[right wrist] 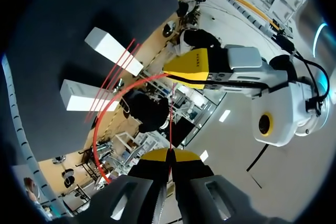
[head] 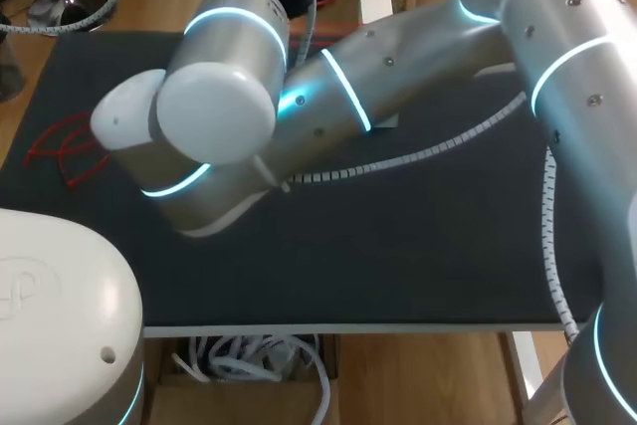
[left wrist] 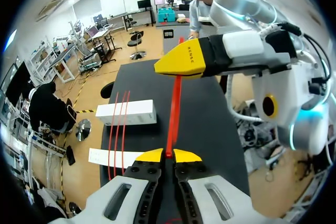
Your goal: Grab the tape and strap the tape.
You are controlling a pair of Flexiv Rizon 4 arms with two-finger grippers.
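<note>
We log 1 red tape (left wrist: 174, 108), taut between our left gripper (left wrist: 168, 155) and right gripper (right wrist: 169, 155), both jaws clamped on it; 2 white boxes (left wrist: 126, 113) on the black table (left wrist: 210, 129).

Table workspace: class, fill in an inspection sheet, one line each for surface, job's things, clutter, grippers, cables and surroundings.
Surface: black table, flat.
Job's things: red tape runs straight between both grippers; red loops lie on the table's left part.
Clutter: two white boxes side by side, red strands crossing both.
Grippers: left gripper shut on the tape; right gripper shut on it too.
Cables: spiral-wrapped cable hangs above the table.
Surroundings: a lab with people, desks and stools.
</note>
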